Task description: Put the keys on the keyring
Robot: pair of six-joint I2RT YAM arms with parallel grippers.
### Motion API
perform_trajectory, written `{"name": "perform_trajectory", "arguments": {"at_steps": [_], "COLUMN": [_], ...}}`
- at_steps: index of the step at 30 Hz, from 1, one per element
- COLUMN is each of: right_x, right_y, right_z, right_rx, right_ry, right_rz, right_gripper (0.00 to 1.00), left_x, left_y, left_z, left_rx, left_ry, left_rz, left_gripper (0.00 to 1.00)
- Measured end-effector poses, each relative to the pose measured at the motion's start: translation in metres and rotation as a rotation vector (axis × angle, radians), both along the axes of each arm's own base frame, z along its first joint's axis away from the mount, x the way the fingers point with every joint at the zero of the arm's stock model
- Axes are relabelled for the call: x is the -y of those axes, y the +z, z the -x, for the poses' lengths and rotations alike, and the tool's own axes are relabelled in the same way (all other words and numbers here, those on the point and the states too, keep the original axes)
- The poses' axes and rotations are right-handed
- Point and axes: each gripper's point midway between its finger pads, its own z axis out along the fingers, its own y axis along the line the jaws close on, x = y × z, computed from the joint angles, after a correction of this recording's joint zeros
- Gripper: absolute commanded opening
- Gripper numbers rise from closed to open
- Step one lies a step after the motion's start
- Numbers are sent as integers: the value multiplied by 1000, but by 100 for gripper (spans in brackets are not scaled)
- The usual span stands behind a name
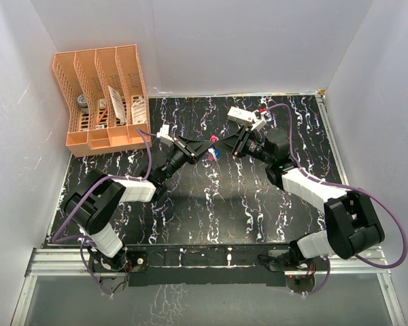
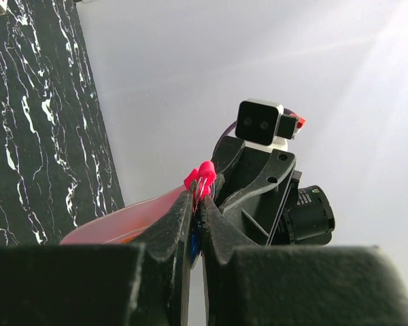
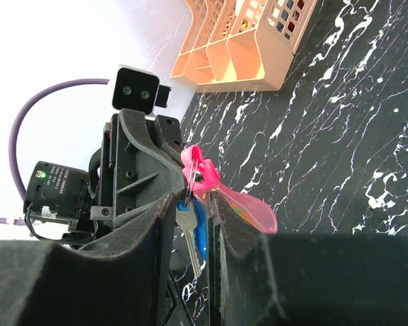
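Keys, keyring. Pink keyring (image 3: 248, 208) pinched in our closed left pincer (image 2: 197, 197). Blue key (image 3: 200, 234) hangs beside it inside our narrow-set right pincer (image 3: 194, 204), grip uncertain, above the bench (image 1: 258, 210) middle. We judge threading underway, unfinished.

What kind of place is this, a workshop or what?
Probably a robot test booth: plain white walls box in a black marbled table, the left arm and right arm are bolted at its near edge, an orange organiser stands far left.

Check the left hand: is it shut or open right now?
Shut. The left hand clamps the pink keyring, with almost no gap showing in its wrist view.
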Motion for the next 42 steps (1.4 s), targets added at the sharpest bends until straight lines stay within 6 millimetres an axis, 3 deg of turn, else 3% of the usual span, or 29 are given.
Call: {"name": "perform_trajectory", "arguments": {"at_steps": [18,24,29,33,34,36,38,41,42], "right_x": [1,1,1,1,1,1,2,4,6], "right_y": [-7,-9,-8,-8,-8,-8,-8,-11,-13], "right_z": [1,2,1,1,1,1,-1,-2,-2], "right_rx": [-19,-30,-26,-23,-23,-22,-18,-18,-22], "right_ry": [-3,-3,-8,-8,-8,-8,-14,-32,-36], "right_rz": [8,13,12,11,11,12,15,33,43], "right_gripper": [18,12,1,0,0,0,0,0,0], "left_x": [1,-1,1,0,0,0,1,2,1], "left_y": [-7,-13,-17,-18,-18,-18,-19,-20,-21], "left_z": [7,9,12,12,12,12,14,17,18], "left_rx": [-9,-19,-28,-31,-31,-30,-22,-13,-7], "left_ry": [4,9,2,1,1,1,-7,-23,-26], "left_rz": [-3,-9,-16,-18,-18,-18,-26,-33,-43], "left_gripper": [0,0,0,0,7,45,69,94,97]}}
